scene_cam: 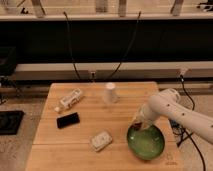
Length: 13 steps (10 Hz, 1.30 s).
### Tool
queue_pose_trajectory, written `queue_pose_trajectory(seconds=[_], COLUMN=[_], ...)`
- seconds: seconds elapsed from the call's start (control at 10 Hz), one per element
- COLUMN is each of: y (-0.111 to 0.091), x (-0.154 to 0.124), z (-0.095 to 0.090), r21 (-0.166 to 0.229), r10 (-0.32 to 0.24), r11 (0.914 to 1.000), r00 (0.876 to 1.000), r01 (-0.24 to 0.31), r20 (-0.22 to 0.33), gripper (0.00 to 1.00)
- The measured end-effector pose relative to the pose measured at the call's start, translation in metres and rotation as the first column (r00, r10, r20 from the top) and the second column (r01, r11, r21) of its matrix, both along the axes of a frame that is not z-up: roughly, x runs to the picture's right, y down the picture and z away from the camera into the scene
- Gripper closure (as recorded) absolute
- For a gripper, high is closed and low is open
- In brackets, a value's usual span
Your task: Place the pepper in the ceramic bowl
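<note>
- The wooden table (60,150) fills the lower middle of the frame.
- A white cup (110,93) stands upright near its far edge.
- A white bottle (69,100) lies on its side at upper left.
- A black phone (67,120) lies flat just below the bottle.
- A pale packet (101,141) lies at lower middle.
- A green bowl (146,141) sits at lower right, with the gripper (137,123) over its upper-left rim.

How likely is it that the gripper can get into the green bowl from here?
Likely yes: the gripper hangs at the rim of the bowl, and nothing stands between them; the cup is well clear.
</note>
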<state>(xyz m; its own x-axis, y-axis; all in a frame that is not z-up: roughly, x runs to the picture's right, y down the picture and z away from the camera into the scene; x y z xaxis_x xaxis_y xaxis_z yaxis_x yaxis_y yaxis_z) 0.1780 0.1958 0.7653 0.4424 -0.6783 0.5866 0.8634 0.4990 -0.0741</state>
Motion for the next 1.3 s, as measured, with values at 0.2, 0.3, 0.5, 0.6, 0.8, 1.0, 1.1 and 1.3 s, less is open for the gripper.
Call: queue_pose_trajectory(seconds=[0.2, 0.3, 0.5, 0.6, 0.8, 1.0, 1.1, 1.3], y=[0.0009, 0.0009, 0.0011, 0.0013, 0.0023, 0.0024, 0.0026, 0.0038], x=[0.0001, 0.0002, 0.0000, 0.0001, 0.0003, 0.0006, 0.0004, 0.0009], z=[-0.0007, -0.0011, -0.0014, -0.0017, -0.0028, -0.0032, -0.0031, -0.0043], r21=[-0.005, -0.007, -0.009, -0.011, -0.019, -0.021, -0.023, -0.028], r10=[-0.001, -0.001, -0.001, 0.000, 0.000, 0.000, 0.001, 0.002], r11=[1.0000, 1.0000, 1.0000, 0.9999, 0.9998, 0.9998, 0.9997, 0.9996], r00=[1.000, 1.000, 1.000, 1.000, 1.000, 1.000, 1.000, 1.000], r01=[0.001, 0.001, 0.001, 0.000, 0.000, 0.000, -0.001, -0.001], r20=[0.003, 0.004, 0.007, 0.008, 0.013, 0.014, 0.017, 0.019], gripper=[0.95, 0.95, 0.95, 0.95, 0.95, 0.95, 0.95, 0.95])
